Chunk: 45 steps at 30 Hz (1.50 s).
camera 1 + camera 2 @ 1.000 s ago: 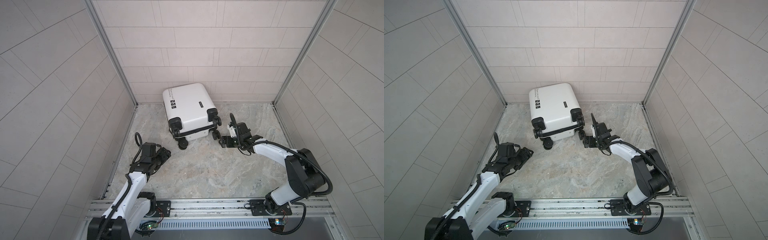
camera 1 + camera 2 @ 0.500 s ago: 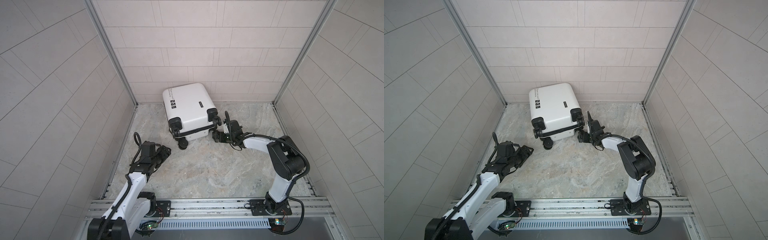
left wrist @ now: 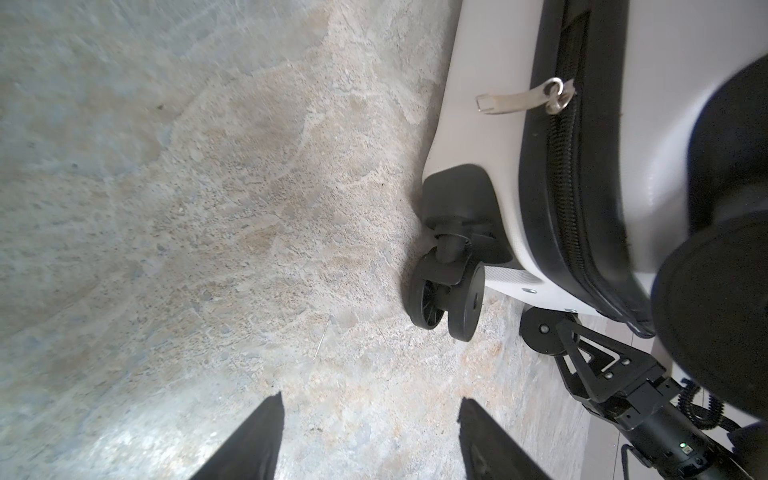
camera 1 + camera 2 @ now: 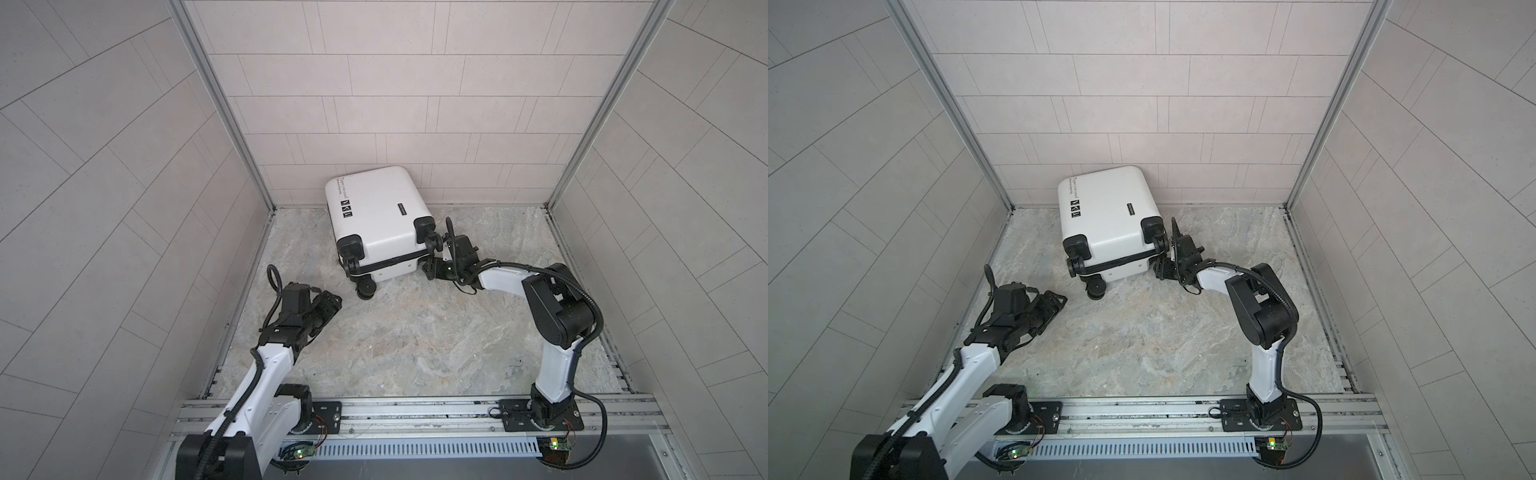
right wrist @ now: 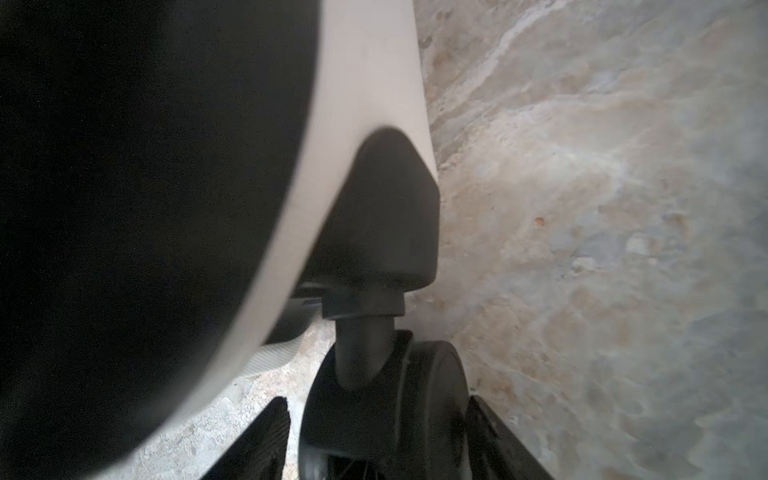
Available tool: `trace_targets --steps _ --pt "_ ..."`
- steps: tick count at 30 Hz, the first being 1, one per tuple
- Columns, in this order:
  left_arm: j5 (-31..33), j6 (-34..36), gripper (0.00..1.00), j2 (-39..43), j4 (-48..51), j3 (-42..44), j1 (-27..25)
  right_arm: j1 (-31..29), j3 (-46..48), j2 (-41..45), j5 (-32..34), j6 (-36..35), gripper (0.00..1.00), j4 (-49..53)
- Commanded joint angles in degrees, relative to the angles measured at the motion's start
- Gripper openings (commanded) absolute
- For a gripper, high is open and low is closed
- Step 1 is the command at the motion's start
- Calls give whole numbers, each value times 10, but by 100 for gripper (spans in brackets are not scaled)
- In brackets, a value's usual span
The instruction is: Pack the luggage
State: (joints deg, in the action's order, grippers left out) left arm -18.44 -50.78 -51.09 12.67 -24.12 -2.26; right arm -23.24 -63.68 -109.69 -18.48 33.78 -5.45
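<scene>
The white luggage (image 4: 374, 216) lies on the floor (image 4: 415, 332). The right gripper (image 5: 376, 403) straddles one wheel (image 5: 432, 395), but I cannot tell whether it grips. The left gripper (image 3: 370, 405) hangs open, empty.

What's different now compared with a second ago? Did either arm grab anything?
The right gripper moved in to the suitcase and now straddles one of its floor-level wheels; whether it grips it yet isn't clear. The suitcase and the open left gripper stayed put.
</scene>
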Motion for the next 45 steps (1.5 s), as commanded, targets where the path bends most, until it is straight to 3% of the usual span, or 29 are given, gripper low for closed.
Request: trace_targets --steps 1,6,9,14,18,31,45 --pt "0 1 73 4 0 -1 4 -5 -4 -12 -3 11 68 4" --pt "-1 2 73 7 5 -4 6 -5 1 -16 -5 16 68 2" --pt "0 3 73 6 5 -5 5 -3 5 -17 -16 25 61 -10" --pt "-1 3 73 7 8 -6 6 6 19 -26 -62 67 52 -65" --pt "-1 3 73 11 10 -6 6 14 32 -41 -109 110 50 -116" --pt "0 8 73 13 14 -15 11 59 139 34 -99 123 85 -144" --pt "-26 116 74 -28 -7 -124 31 44 138 256 19 -38 87 111"
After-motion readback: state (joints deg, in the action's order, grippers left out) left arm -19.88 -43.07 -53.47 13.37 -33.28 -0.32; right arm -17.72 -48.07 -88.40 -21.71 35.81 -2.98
